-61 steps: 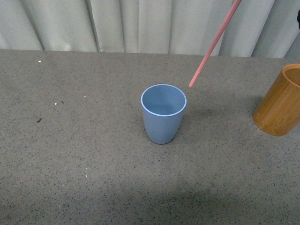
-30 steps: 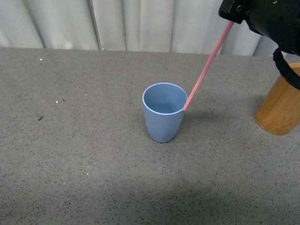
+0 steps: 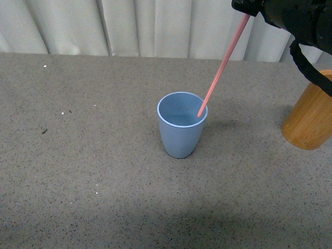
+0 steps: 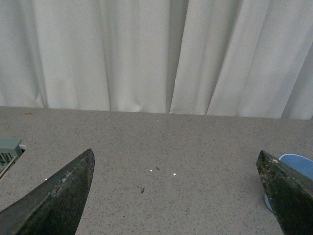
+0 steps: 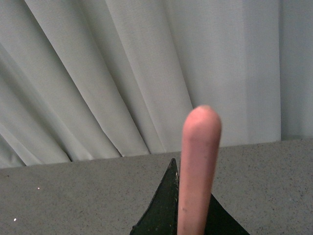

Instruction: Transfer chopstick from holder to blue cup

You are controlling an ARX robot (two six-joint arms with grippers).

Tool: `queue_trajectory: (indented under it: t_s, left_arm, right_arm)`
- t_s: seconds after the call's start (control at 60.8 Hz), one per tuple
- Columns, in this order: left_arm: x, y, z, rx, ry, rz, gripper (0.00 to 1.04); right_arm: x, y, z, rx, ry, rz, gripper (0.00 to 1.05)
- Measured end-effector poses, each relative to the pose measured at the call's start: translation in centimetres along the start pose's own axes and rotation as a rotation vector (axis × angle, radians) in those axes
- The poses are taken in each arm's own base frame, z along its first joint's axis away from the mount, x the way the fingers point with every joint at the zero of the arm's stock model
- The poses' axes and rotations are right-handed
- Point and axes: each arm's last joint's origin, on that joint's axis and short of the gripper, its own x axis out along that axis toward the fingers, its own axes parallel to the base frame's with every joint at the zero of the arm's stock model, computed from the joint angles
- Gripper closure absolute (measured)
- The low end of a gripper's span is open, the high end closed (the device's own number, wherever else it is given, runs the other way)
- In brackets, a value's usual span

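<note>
The blue cup [image 3: 181,132] stands upright mid-table. A salmon-pink chopstick [image 3: 220,68] slants down from the upper right, and its lower tip sits just inside the cup's mouth near the right rim. My right gripper [image 3: 247,11] is shut on the chopstick's upper end, high above and right of the cup. The right wrist view shows the chopstick [image 5: 198,161] close up between the dark fingers [image 5: 164,208]. The wooden holder [image 3: 309,115] stands at the right edge. In the left wrist view my left gripper [image 4: 173,196] is open and holds nothing, with the blue cup [image 4: 299,163] beside one finger.
The speckled grey table [image 3: 83,171] runs back to a white curtain [image 3: 145,26]. A pale green object [image 4: 7,149] lies at the edge of the left wrist view. Small specks [image 3: 43,131] dot the table's left side.
The right gripper came into view at the upper right. The chopstick's lower tip moved from outside the cup's right side, over the rim, into the cup's mouth.
</note>
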Motion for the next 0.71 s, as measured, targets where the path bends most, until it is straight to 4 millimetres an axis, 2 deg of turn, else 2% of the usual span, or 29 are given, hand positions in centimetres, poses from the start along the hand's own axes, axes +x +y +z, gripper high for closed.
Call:
queue_trajectory:
  t_s: [0.214, 0.477, 0.707]
  left_arm:
    - [0.0, 0.0, 0.0, 0.000, 0.000, 0.000, 0.07]
    - [0.0, 0.0, 0.0, 0.000, 0.000, 0.000, 0.07]
    - [0.0, 0.0, 0.0, 0.000, 0.000, 0.000, 0.07]
  right_arm:
    - [1.3, 0.3, 1.1, 0.006, -0.025, -0.002, 1.04]
    - [3.5, 0.0, -0.3, -0.009, 0.021, -0.035, 1.04]
    - [4.0, 0.8, -0.5, -0.014, 0.026, -0.029, 1.04]
